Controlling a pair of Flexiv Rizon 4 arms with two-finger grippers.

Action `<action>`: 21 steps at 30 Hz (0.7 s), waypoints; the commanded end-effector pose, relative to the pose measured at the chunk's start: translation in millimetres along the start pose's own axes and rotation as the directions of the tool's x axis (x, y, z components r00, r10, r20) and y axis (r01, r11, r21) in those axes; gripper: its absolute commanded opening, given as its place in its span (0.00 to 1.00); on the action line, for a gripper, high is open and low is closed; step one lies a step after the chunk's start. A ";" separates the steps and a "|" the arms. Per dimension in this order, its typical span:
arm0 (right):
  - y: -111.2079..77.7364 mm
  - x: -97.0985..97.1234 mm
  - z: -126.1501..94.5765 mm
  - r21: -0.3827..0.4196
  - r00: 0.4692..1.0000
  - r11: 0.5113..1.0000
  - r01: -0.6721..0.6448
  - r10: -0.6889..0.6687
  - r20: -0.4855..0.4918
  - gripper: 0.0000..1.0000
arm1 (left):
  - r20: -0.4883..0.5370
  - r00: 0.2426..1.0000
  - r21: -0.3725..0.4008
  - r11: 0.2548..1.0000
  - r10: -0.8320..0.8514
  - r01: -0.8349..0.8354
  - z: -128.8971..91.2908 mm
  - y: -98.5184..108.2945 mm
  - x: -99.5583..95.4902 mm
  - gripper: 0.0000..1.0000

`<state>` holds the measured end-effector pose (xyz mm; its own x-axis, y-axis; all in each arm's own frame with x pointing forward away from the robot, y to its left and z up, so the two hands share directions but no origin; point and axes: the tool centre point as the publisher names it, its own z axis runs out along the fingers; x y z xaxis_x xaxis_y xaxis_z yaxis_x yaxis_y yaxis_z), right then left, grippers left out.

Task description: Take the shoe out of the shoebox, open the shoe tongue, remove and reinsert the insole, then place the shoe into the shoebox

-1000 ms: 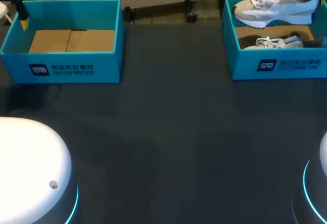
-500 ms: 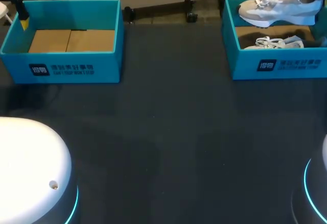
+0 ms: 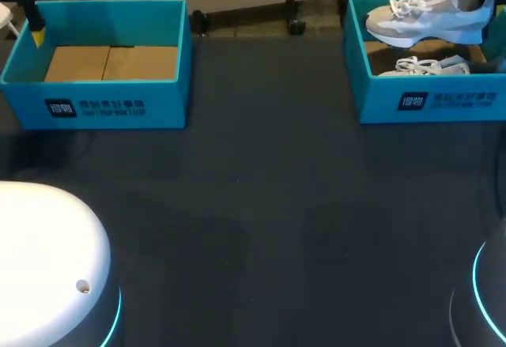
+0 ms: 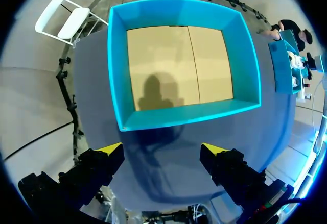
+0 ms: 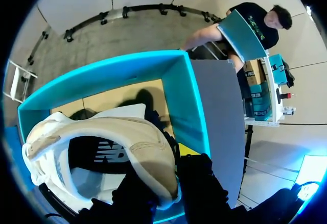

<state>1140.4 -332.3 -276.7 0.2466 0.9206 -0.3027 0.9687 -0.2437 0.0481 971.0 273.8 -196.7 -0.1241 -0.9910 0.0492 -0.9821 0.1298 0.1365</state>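
Dark grey matte worktop [image 3: 261, 205]. Toward its far left corner, an open teal box [image 3: 162, 86], standing upright and square to the worktop's edge. Inside, a brown cardboard floor [image 3: 111, 62] of two flaps meeting at a centre seam. On the front wall, a dark label [image 3: 61, 108] beside dark print. From overhead, a soft shadow [image 4: 156, 91] across that floor. At far right, a pale spare shoe [image 3: 423, 66] with white laces, lying low inside the shoebox [image 3: 379, 98], near its front wall.
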 end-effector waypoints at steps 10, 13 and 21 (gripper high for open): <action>-9.8 0.0 17.7 -0.003 1.000 1.000 -0.012 0.012 -0.006 0.00 | 0.001 1.000 -0.001 1.000 0.001 -0.001 -0.3 0.4 -0.2 1.00; -8.2 2.6 22.8 0.001 1.000 1.000 -0.016 0.016 -0.011 0.00 | 0.001 1.000 -0.001 1.000 0.001 -0.001 -0.3 0.4 -0.2 1.00; -5.0 8.1 36.0 0.006 1.000 1.000 -0.018 0.018 -0.018 0.00 | 0.001 1.000 -0.001 1.000 0.001 -0.001 -0.3 0.4 -0.2 1.00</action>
<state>1132.6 -331.4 -308.0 0.2633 0.9203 -0.2895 0.9644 -0.2592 0.0532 971.0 273.8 -196.7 -0.1242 -0.9910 0.0490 -0.9821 0.1298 0.1365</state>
